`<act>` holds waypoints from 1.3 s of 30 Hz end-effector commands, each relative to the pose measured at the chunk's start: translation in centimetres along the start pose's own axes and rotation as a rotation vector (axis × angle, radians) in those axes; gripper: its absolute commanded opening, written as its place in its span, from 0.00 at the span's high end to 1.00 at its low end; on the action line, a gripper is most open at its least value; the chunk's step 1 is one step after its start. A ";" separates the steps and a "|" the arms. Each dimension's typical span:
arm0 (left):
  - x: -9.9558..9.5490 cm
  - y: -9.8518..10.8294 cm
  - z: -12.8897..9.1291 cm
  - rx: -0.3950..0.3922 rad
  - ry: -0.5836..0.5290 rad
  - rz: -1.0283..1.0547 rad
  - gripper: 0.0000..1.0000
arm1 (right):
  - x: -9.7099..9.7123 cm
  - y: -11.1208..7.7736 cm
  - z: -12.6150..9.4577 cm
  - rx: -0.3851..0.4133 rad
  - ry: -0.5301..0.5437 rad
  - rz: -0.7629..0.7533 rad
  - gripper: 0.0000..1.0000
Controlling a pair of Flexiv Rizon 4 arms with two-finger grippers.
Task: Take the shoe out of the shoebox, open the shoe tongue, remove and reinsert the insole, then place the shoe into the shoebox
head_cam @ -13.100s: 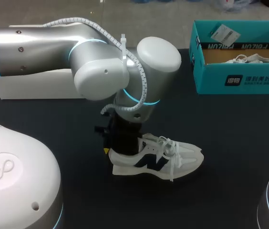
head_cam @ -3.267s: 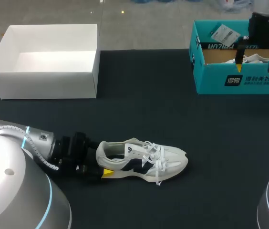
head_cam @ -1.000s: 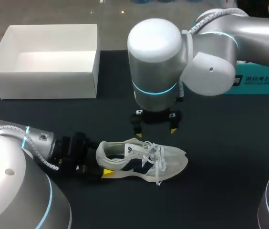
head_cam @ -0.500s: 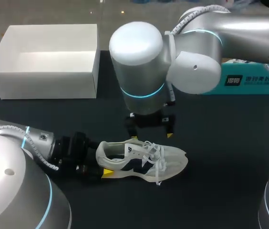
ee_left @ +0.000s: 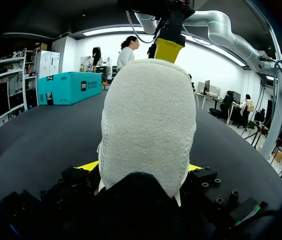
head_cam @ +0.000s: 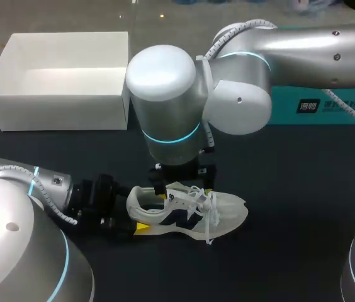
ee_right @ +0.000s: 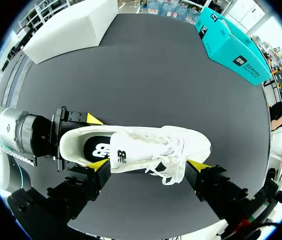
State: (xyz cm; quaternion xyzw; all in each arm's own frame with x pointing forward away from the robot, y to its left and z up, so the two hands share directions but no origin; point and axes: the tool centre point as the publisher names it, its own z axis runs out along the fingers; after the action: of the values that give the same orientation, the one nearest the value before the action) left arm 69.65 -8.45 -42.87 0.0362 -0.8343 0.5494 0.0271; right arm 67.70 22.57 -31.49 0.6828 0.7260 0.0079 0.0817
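Yellow tips of the left gripper point(ee_left: 141, 169) are pressing on both sides of the shoe point(head_cam: 193, 211) at its heel, so this gripper is clamping the shoe, coming in low from 8 o'clock in the head view. The right gripper point(ee_right: 150, 166) is hanging just above the shoe's collar with its fingers spread wide. One tip is sitting by the collar opening and the other by the laces, and neither is appearing to touch the shoe. The shoe is resting upright on the black table point(head_cam: 291, 189), heel pointing to 9 o'clock and toe to 3 o'clock. Its laces point(head_cam: 212, 204) are lying loose, and the insole point(ee_right: 97, 149) is showing inside the opening. The right arm point(head_cam: 165, 107) is reaching across from 2 o'clock, covering much of the teal box point(head_cam: 335, 107), which is sitting at 1 o'clock from the shoe, well apart. The white box point(head_cam: 64, 69) is standing open at 10 o'clock, also well apart.
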 end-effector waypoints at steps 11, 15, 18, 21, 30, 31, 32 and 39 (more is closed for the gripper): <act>0.0 0.2 0.1 -0.003 -0.003 -0.001 1.00 | 5.0 -1.0 2.3 -0.072 -0.182 0.257 0.00; 0.0 0.2 0.1 -0.003 -0.003 -0.001 1.00 | 4.3 -0.5 2.7 -0.065 -0.223 0.286 0.26; 0.0 0.2 0.1 -0.003 -0.003 -0.001 1.00 | 3.6 -0.1 2.8 -0.059 -0.254 0.316 0.30; 0.0 0.2 0.1 -0.003 -0.003 -0.001 1.00 | 2.8 0.2 2.7 -0.058 -0.285 0.350 0.49; 0.0 0.2 0.1 -0.003 -0.003 -0.001 1.00 | 0.1 1.2 2.5 -0.055 -0.339 0.408 0.51; 0.0 0.2 0.1 -0.003 -0.003 -0.001 1.00 | -0.1 1.3 2.4 -0.059 -0.350 0.412 0.51; 0.0 0.2 0.1 -0.003 -0.003 -0.001 1.00 | -0.3 1.4 2.3 -0.060 -0.351 0.413 0.51; 0.0 0.2 0.1 -0.003 -0.003 -0.001 1.00 | -1.6 2.3 2.0 -0.052 -0.350 0.420 0.82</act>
State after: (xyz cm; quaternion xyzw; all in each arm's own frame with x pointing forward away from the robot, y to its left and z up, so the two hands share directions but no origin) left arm 69.65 -8.46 -42.86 0.0362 -0.8343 0.5495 0.0271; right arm 70.54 20.91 -32.91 0.6533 0.7208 -0.1235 0.1960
